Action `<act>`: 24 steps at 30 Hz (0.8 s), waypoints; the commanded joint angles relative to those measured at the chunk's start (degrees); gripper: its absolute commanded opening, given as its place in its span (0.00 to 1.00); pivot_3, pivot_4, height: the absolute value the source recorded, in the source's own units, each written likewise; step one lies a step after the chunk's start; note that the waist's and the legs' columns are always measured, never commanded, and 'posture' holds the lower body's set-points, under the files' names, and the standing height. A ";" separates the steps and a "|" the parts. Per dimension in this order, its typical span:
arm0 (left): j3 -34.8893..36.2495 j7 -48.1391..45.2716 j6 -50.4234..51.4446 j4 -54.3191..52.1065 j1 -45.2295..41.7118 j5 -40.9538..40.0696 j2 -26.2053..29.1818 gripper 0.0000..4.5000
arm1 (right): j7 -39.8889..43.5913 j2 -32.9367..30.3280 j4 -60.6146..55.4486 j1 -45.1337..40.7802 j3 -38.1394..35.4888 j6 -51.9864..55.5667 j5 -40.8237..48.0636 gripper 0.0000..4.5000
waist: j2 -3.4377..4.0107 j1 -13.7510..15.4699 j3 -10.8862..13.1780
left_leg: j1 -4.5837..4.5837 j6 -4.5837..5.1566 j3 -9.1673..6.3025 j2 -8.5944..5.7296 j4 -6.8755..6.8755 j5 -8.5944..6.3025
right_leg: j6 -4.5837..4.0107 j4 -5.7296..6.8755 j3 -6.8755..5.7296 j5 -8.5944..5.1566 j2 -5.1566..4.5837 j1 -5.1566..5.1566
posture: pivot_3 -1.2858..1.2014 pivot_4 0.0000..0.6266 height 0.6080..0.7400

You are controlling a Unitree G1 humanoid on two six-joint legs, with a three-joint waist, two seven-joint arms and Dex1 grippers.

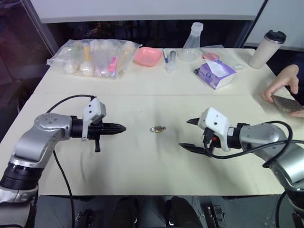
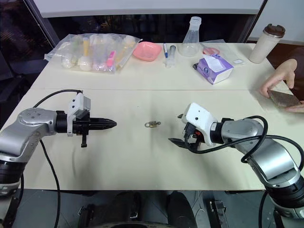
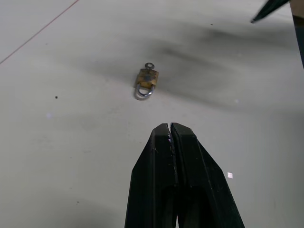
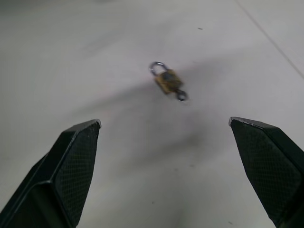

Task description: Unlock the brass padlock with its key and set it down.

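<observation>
On the table (image 1: 142, 156), seen from our head cameras, the brass padlock (image 1: 157, 128) lies flat between our two grippers, touched by neither, so we judge that grasping, turning the key and setting it down all remain. Our left gripper (image 1: 121, 128) has its fingers pressed together; our right gripper (image 1: 189, 134) stands spread wide. Our left wrist view adds a small ring at the lock's base, probably the key (image 3: 149, 66). Our right wrist view shows the shackle (image 4: 156, 66) seated.

brass-yellow padlock (image 1: 157, 128), pink bowl (image 1: 147, 56), purple pack (image 1: 214, 74)
</observation>
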 commanded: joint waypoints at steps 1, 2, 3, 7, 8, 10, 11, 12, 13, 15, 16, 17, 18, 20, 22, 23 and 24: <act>-0.18 -1.30 -1.17 -0.75 -0.54 0.22 0.53 0.00 | -0.65 -0.19 -3.21 -0.43 -0.98 1.02 1.30 1.00 | 0.00 -0.02 0.00 | 0.00 0.01 0.00 0.00 0.00 0.00 | 0.00 -0.01 0.00 0.00 0.00 0.00 | 0.52 0.24 0.81; -0.58 -1.36 -1.96 -0.49 -0.63 1.07 0.55 0.00 | -0.82 -0.16 -3.35 -0.33 -1.06 1.13 1.33 1.00 | 0.00 -0.02 0.00 | 0.00 0.01 0.00 0.00 0.00 0.00 | 0.00 -0.02 0.00 0.00 0.00 0.00 | 0.52 0.24 0.81; -0.76 -1.40 -1.96 -0.31 -0.78 1.35 0.44 0.00 | -1.13 -0.12 -3.47 -0.12 -1.11 1.23 1.28 1.00 | 0.00 -0.04 0.00 | 0.00 0.01 0.00 0.00 -0.01 -0.01 | 0.00 -0.02 0.00 0.00 0.00 0.00 | 0.52 0.24 0.81; -0.77 -1.76 -1.54 -0.75 -0.84 0.88 0.14 0.00 | -1.80 -0.17 -4.40 1.12 -1.41 1.24 1.34 1.00 | 0.00 -0.03 0.00 | 0.00 0.01 0.00 0.00 -0.01 0.00 | 0.00 -0.02 0.00 0.00 0.00 0.00 | 0.52 0.24 0.81; -1.00 -1.56 -1.85 -0.54 -0.85 1.25 0.01 0.00 | -1.92 -0.16 -4.51 1.40 -1.38 1.10 1.24 1.00 | 0.00 -0.01 0.00 | 0.00 0.01 0.00 0.00 -0.01 -0.01 | 0.00 -0.03 0.00 0.00 0.00 0.00 | 0.52 0.24 0.81; -1.39 -0.94 -2.36 -0.17 -1.00 2.17 -0.08 0.00 | -2.49 0.09 -4.52 1.21 -1.33 1.24 1.07 1.00 | 0.00 0.00 0.00 | 0.00 0.01 0.00 0.00 0.00 0.00 | 0.00 -0.03 0.00 0.00 0.00 0.01 | 0.52 0.24 0.81; -1.72 -0.61 -2.50 -0.02 -1.15 2.73 -0.06 0.00 | -2.87 0.45 -4.49 0.81 -1.50 1.62 1.33 1.00 | 0.00 -0.01 0.00 | 0.00 0.01 0.00 0.00 0.00 0.00 | 0.01 -0.03 0.00 0.00 0.00 0.02 | 0.52 0.24 0.81; -2.12 -0.15 -3.02 0.45 -1.33 3.60 -0.25 0.00 | -3.17 0.76 -4.36 0.44 -1.52 1.85 1.51 1.00 | 0.00 -0.02 0.00 | 0.00 0.01 0.00 0.00 0.00 0.00 | 0.00 -0.03 0.00 0.00 0.00 0.02 | 0.52 0.24 0.81; -2.28 0.11 -3.23 0.59 -1.43 4.09 -0.31 0.00 | -3.34 0.90 -4.44 0.15 -1.67 2.19 1.80 1.00 | 0.00 -0.02 0.00 | 0.00 0.01 0.00 0.00 0.00 0.00 | 0.01 -0.03 0.00 0.00 0.00 0.02 | 0.52 0.24 0.81; -2.15 -0.02 -2.98 0.53 -1.28 3.92 -0.60 0.00 | -3.85 0.82 -4.22 -0.18 -1.27 1.87 1.16 1.00 | 0.00 -0.01 0.00 | 0.00 0.01 0.00 0.00 0.00 0.00 | 0.01 -0.03 0.00 0.00 0.00 0.01 | 0.52 0.24 0.81; -2.06 -0.11 -3.01 0.44 -1.05 3.74 -0.79 0.00 | -4.15 0.84 -4.19 -0.15 -1.14 1.72 0.96 1.00 | 0.00 -0.02 0.00 | 0.00 0.01 0.00 0.00 0.00 -0.01 | 0.01 -0.03 -0.01 0.00 0.00 0.01 | 0.52 0.24 0.81; -2.33 -0.21 -3.31 0.47 -0.73 4.02 -0.90 0.00 | -4.42 0.86 -4.20 -0.05 -1.03 1.59 0.81 1.00 | 0.00 -0.01 0.00 | 0.00 0.01 0.00 -0.01 0.00 0.00 | 0.01 -0.03 -0.01 0.00 0.00 0.01 | 0.52 0.24 0.81; -2.73 -0.20 -4.01 0.50 -0.33 4.72 -0.93 0.00 | -4.77 0.92 -4.30 0.14 -1.00 1.54 0.72 1.00 | 0.00 0.01 0.00 | 0.00 0.01 0.00 0.00 0.00 0.00 | 0.01 -0.03 -0.01 0.01 0.00 0.01 | 0.52 0.24 0.81; -3.52 -0.49 -4.62 0.22 0.24 5.57 -0.90 0.00 | -5.58 1.16 -4.32 0.09 -1.07 1.57 0.56 1.00 | 0.00 0.02 0.00 | 0.00 0.01 0.00 -0.01 0.00 0.00 | 0.01 -0.03 -0.01 0.01 0.00 0.02 | 0.52 0.24 0.81; -3.98 -0.76 -4.56 -0.37 0.56 5.36 -1.28 0.00 | -6.53 1.61 -4.23 -0.46 -1.24 1.71 0.35 1.00 | 0.00 -0.01 0.00 | 0.00 0.01 0.00 -0.01 0.00 -0.01 | 0.01 -0.03 -0.01 0.01 0.00 0.02 | 0.52 0.24 0.81; -4.28 -0.54 -5.04 -0.36 0.59 5.54 -1.72 0.00 | -6.94 1.69 -4.17 -0.62 -1.25 1.70 0.15 1.00 | 0.00 -0.01 0.00 | 0.00 0.01 0.00 -0.01 0.00 -0.01 | 0.01 -0.03 -0.01 0.01 0.00 0.02 | 0.52 0.24 0.81; -4.53 -0.18 -5.36 -0.10 0.42 5.75 -2.20 0.00 | -7.24 1.70 -4.15 -0.79 -1.22 1.72 0.02 1.00 | 0.00 0.01 0.00 | 0.00 0.01 0.00 -0.01 0.00 -0.01 | 0.01 -0.03 -0.01 0.01 0.00 0.01 | 0.52 0.24 0.81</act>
